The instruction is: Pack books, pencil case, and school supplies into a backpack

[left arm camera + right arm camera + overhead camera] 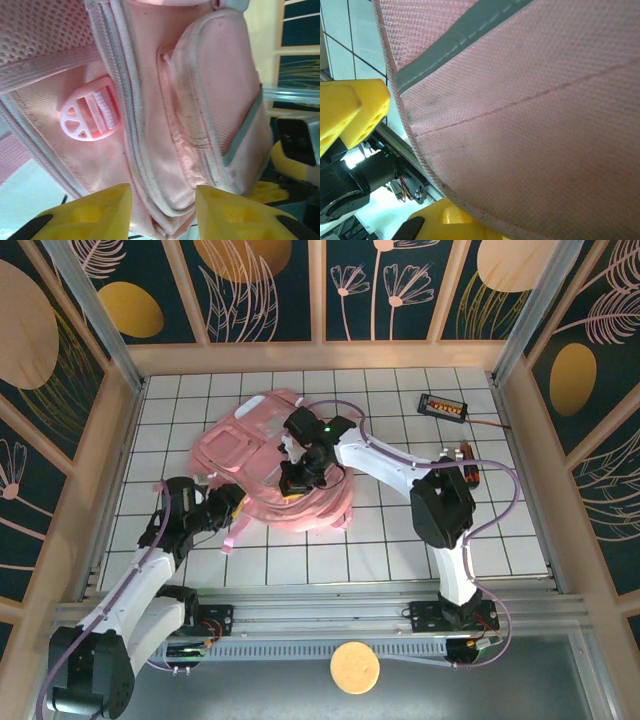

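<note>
The pink backpack (262, 445) lies crumpled on the tiled table, left of centre. My left gripper (228, 502) is at its near-left edge. In the left wrist view this gripper (163, 210) is open, its yellow fingers (100, 212) apart, and a fold of the backpack (200, 100) with a white strap buckle (87, 117) lies just beyond them. My right gripper (298, 478) reaches onto the middle of the bag. In the right wrist view the backpack (530, 115) drapes over one yellow finger (445, 222), pinched. The books, the pencil case and the school supplies are hidden.
A black gadget with orange digits (443, 406) and a red wire sits at the back right. Wooden walls (520, 470) fence the tiled table (400, 540) on three sides. White tiles right of the bag are mostly bare. An orange disc (354, 667) lies below the arm bases.
</note>
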Robot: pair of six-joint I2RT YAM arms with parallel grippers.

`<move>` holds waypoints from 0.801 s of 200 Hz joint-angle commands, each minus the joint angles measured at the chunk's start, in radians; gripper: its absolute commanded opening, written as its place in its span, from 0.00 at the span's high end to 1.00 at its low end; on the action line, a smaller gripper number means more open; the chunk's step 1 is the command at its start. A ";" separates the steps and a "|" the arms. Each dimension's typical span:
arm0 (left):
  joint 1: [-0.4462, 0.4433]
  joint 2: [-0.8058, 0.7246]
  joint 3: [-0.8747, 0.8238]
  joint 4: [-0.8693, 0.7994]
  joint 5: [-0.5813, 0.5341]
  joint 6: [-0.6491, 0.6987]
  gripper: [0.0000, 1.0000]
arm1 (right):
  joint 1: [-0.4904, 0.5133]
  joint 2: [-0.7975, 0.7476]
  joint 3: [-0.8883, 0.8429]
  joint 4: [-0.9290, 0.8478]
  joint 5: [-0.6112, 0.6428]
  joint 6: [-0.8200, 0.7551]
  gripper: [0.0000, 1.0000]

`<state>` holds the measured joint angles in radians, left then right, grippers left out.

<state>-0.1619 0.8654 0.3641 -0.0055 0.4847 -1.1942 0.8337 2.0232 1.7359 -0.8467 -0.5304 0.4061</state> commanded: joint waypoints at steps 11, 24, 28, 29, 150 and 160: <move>-0.044 -0.002 -0.021 0.104 -0.024 -0.154 0.55 | 0.022 0.026 0.063 -0.020 -0.043 0.002 1.00; -0.079 0.026 -0.015 0.134 -0.038 -0.169 0.54 | 0.025 0.028 0.069 -0.025 -0.042 0.001 1.00; -0.090 0.038 -0.012 0.141 -0.044 -0.171 0.54 | 0.027 0.028 0.069 -0.026 -0.042 0.000 1.00; -0.095 0.040 -0.011 0.142 -0.045 -0.171 0.54 | 0.027 0.028 0.068 -0.026 -0.042 0.000 1.00; -0.211 0.276 0.014 0.303 -0.053 -0.199 0.58 | 0.035 0.009 0.059 -0.018 -0.028 0.016 1.00; -0.215 0.282 0.022 0.291 -0.058 -0.192 0.58 | 0.036 0.012 0.061 -0.020 -0.028 0.014 1.00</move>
<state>-0.3561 1.1217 0.3523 0.2340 0.4179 -1.3659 0.8509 2.0453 1.7668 -0.8658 -0.5247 0.4183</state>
